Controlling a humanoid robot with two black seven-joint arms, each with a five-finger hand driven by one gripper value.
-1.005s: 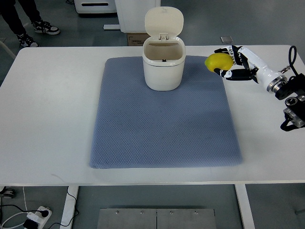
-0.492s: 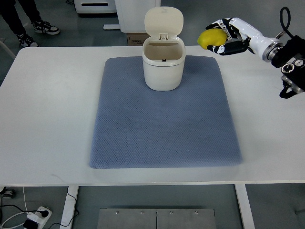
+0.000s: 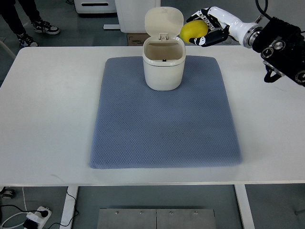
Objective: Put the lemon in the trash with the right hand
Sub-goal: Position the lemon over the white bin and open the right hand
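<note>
- Person's legs and shoes (image 3: pixel 28 21) are showing at the far left corner, standing on the floor beyond the desk (image 3: pixel 47 119).
- Blue mat (image 3: pixel 162 119) is lying flat across the middle of the desk.
- White trash bin (image 3: pixel 163 67) is sitting upright on the mat's far edge, with its lid (image 3: pixel 164 21) standing open and tilted back.
- Lemon (image 3: pixel 194 30) is sitting in the air just right of the open lid, above the bin rim's level and not over the opening.
- Right hand (image 3: pixel 206 29) is wrapping the lemon from its right side, black-tipped fingers (image 3: pixel 209 39) curling around it in a firm grasp.
- Right arm is coming in from the right edge, forearm (image 3: pixel 233 21) running roughly level and pointing left toward the bin, dark wrist housing (image 3: pixel 281 47) trailing behind over the desk's far right corner.
</note>
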